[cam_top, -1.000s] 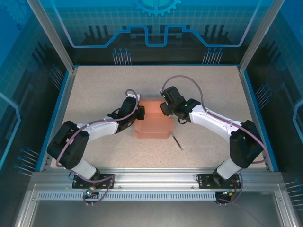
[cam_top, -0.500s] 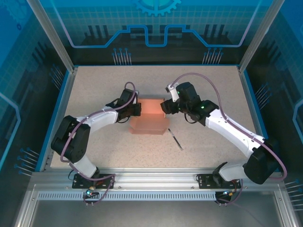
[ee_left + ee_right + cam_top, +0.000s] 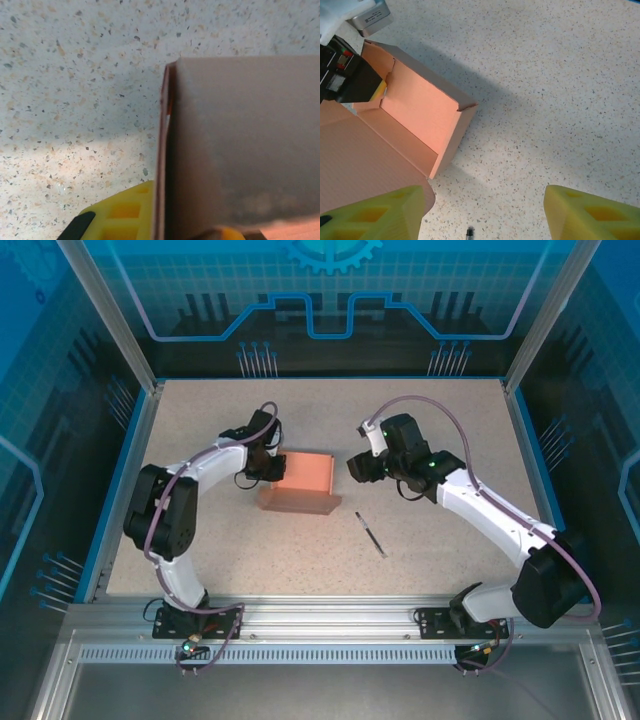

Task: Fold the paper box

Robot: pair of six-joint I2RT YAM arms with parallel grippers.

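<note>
The salmon-pink paper box (image 3: 303, 476) sits partly formed at mid-table, its walls raised and a flat flap lying toward the near side. My left gripper (image 3: 271, 466) is shut on its left wall. In the left wrist view that thin wall (image 3: 162, 165) runs between my yellow fingers (image 3: 120, 215). My right gripper (image 3: 358, 468) hovers open just right of the box and clear of it. In the right wrist view the box (image 3: 422, 112) lies to the upper left, and only bare table and the tip of a pen-like stick lie between the spread fingertips (image 3: 375, 215).
A thin dark pen-like stick (image 3: 370, 534) lies on the speckled table near the box's right front, and its tip (image 3: 470, 231) lies below my right gripper. Blue rails and glass walls border the table (image 3: 450, 420).
The left gripper has dragged the box left and toward the back. The right gripper has let go of the box's right side, opened wider and backed off upward and slightly to the right.
</note>
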